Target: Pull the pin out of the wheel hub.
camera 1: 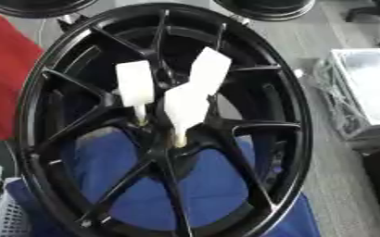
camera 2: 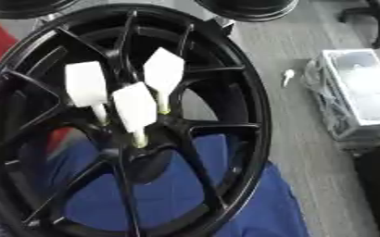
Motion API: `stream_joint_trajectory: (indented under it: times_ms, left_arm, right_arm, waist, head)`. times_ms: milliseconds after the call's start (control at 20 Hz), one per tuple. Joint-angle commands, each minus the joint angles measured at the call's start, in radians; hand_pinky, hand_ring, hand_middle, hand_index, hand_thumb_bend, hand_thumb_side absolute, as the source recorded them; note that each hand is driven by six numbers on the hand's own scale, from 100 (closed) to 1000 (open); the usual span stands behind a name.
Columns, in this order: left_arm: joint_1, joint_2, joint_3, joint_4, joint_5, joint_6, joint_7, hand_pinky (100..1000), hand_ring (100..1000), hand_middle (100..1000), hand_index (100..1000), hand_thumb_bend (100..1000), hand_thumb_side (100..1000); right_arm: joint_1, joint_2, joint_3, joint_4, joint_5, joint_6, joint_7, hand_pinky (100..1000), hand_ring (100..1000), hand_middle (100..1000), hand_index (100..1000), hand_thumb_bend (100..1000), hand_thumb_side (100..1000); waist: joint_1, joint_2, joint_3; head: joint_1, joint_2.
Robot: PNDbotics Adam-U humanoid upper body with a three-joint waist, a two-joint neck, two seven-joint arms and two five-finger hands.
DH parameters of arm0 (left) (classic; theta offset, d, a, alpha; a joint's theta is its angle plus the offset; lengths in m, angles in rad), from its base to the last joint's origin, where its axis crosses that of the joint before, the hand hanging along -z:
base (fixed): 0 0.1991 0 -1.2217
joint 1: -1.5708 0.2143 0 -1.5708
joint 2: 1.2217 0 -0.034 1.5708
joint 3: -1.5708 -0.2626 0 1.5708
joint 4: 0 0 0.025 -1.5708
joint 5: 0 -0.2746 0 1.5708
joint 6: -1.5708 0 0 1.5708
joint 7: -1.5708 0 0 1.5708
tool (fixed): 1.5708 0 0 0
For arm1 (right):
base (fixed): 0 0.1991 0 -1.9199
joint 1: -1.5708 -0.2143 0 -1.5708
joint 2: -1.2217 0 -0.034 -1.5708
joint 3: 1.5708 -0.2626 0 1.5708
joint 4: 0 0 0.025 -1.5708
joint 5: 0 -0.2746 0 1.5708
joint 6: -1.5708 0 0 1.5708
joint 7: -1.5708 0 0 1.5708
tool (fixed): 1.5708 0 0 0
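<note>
A large black wheel (camera 1: 287, 106) with thin spokes stands tilted across most of both eye views. Three white pins with thick, cube-like heads stick out of the wheel hub (camera 1: 165, 139). One pin (camera 1: 135, 84) is on the left, another pin (camera 1: 209, 69) is at the upper right, and a third pin (camera 1: 184, 107) is nearest, in front of the other two. Their thin stems enter the hub near its centre. Neither of my hands shows in either view.
Blue cloth (camera 1: 112, 162) lies behind and under the wheel. Something red (camera 1: 3, 69) is at the left edge. A clear plastic box (camera 2: 359, 92) sits on the grey floor at the right, with a small white item (camera 2: 287, 75) beside it. Two more black wheels (camera 1: 262, 8) show at the top.
</note>
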Motion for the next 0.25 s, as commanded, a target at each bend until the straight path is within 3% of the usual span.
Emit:
stream_joint_trajectory:
  times_ms: [50, 250]
  left_arm:
    - [-0.014, 0.016, -0.001, -0.020, 0.000, -0.002, -0.007, 824, 740, 621, 725, 309, 635]
    - [-0.016, 0.015, -0.003, -0.020, 0.000, -0.002, -0.010, 824, 740, 621, 725, 308, 635]
  right_arm:
    - [-0.054, -0.025, 0.034, -0.029, -0.099, -0.087, -0.023, 842, 732, 724, 840, 100, 723]
    - [-0.130, -0.012, 0.076, -0.030, -0.174, -0.154, -0.010, 838, 712, 705, 826, 100, 739]
  waist:
    - [0.000, -0.028, 0.003]
    - [-0.001, -0.027, 0.011]
  head:
    - [-0.009, -0.017]
    - [-0.012, -0.018]
